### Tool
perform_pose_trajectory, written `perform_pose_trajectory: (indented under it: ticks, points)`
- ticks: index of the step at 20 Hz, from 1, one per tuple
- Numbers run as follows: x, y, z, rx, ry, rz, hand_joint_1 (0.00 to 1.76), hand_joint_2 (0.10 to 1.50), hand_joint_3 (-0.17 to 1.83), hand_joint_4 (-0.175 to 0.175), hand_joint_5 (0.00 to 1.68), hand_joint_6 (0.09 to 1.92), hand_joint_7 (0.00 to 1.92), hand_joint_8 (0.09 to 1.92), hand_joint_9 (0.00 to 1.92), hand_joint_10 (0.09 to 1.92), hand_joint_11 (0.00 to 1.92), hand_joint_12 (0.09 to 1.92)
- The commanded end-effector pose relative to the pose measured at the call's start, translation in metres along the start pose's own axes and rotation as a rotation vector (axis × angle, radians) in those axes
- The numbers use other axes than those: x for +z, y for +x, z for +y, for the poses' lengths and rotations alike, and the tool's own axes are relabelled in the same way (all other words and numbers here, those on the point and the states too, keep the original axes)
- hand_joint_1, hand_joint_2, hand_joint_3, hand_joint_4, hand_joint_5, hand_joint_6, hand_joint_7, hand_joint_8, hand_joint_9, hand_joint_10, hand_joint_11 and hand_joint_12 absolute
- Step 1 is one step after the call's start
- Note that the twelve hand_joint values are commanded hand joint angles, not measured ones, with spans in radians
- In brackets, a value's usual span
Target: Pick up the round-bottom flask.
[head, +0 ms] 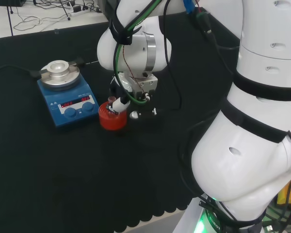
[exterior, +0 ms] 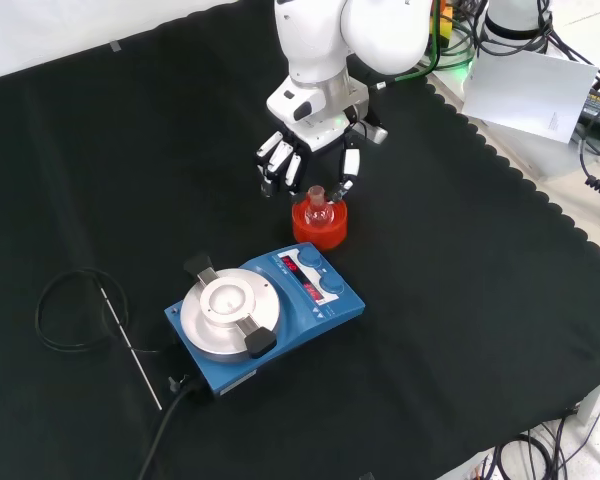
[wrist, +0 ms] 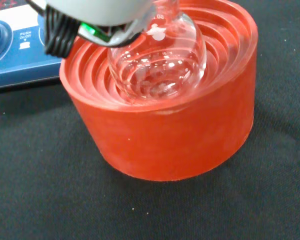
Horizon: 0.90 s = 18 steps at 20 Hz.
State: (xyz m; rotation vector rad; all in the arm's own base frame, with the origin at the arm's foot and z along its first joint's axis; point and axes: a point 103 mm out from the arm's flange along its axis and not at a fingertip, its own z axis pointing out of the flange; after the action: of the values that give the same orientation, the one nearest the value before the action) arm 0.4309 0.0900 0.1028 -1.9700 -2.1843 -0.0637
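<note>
Wrist view reveals ribbed red stand cradling flask.

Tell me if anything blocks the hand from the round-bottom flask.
Nothing visible does. The hand hangs right above the round-bottom flask, which sits in its red ribbed stand. The blue hotplate stands beside the stand, off the path.

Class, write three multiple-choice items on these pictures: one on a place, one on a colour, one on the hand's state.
1. Where does the round-bottom flask sit?
A. On the hotplate
B. In the ribbed stand
C. On bare cloth

2. What colour is the stand?
A. Red
B. Blue
C. White

3. How is the hand?
A. Lifting the flask
B. Pressing the hotplate
C. Open above the flask

Key: 1 B, the wrist view shows the bulb in the rings; 2 A, red in all views; 3 C, the front view shows fingers apart either side of the neck, beside the blue hotplate stirrer.
</note>
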Motion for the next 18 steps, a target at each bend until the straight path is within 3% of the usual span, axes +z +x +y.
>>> perform_pose_trajectory:
  ticks: [1,3,5,6,12,18]
  points:
    - [-0.002,0.001,0.0,0.0,-0.013,-0.012,0.99,0.64,0.69,-0.08,0.93,0.75,0.36,0.65,0.6,0.6,0.22,1.36]
    - [-0.003,0.002,0.0,0.002,-0.017,-0.02,0.99,0.65,0.69,-0.08,0.94,0.76,0.36,0.65,0.6,0.6,0.22,1.36]
    - [-0.003,0.003,0.0,0.005,-0.026,-0.04,1.04,0.82,0.46,0.05,1.02,0.86,0.35,0.67,0.6,0.61,0.23,1.36]
    - [-0.004,0.003,0.0,0.007,-0.036,-0.047,1.07,0.86,0.39,0.072,1.06,0.85,0.36,0.67,0.61,0.61,0.24,1.35]
    - [-0.015,-0.001,0.0,0.017,-0.041,-0.026,1.13,0.71,0.65,0.027,1.16,0.86,0.43,0.66,0.69,0.56,0.31,1.32]
    - [-0.04,-0.003,-0.006,0.028,-0.04,-0.004,1.14,0.68,0.71,0.005,1.17,0.87,0.43,0.66,0.69,0.56,0.31,1.32]
